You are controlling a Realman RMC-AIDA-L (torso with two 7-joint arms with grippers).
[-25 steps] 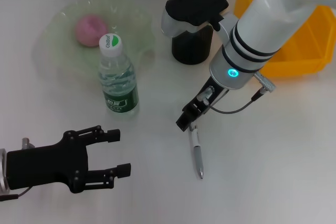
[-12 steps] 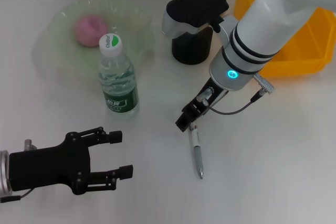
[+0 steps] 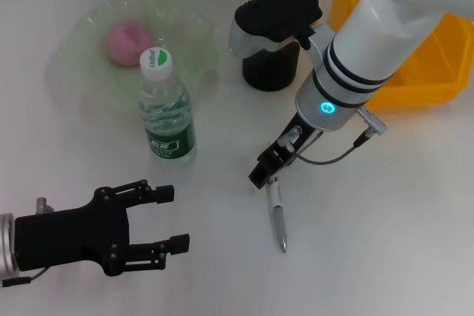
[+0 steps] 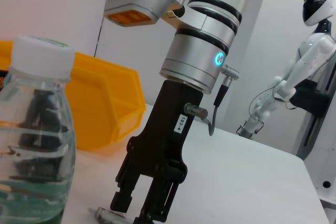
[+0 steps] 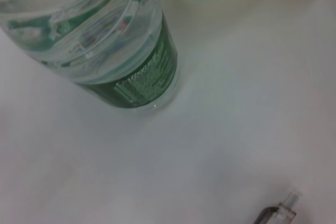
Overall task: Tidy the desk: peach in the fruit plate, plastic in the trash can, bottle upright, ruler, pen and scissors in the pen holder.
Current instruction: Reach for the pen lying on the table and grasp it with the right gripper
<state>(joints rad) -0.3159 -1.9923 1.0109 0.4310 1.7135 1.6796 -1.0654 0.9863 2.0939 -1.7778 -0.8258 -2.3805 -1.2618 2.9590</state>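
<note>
On the white worktop (image 3: 415,205), centre-front, 1 pen (image 3: 278,217) lies flat, tip toward the robot. Right gripper (image 3: 261,172) sits at the pen's far end, just above it; contact not discernible. Left wrist view shows its fingers (image 4: 122,195) pointing down w/ a small gap between them, slightly parted, nothing pinched. Pen end visible at worktop level just beside those fingers.

Surroundings: 1 water bottle (image 3: 166,108) stands upright, white cap on, green label, to the left of the pen and well apart from it. Nothing lies between bottle and pen. Behind the bottle, 1 pale green fruit plate (image 3: 81,42) holds 1 pink peach (image 3: 129,41); bottle base stands just in front of the plate's near rim. 1 black pen holder (image 3: 270,72) stands at rear centre, partly hidden by the right arm's wrist housing; contents cannot be seen. 1 yellow bin (image 3: 429,64) at rear right, mostly hidden by the right arm; contents cannot be seen.

Left gripper (image 3: 175,217) hovers low at front left, fingers spread wide, empty, pointing toward the pen but well apart from it and from the bottle.

Right wrist view: bottle's lower body and label, plus pen's clear end at frame edge.

Count: pen 1, bottle 1, peach 1, plate 1, holder 1, bin 1.
</note>
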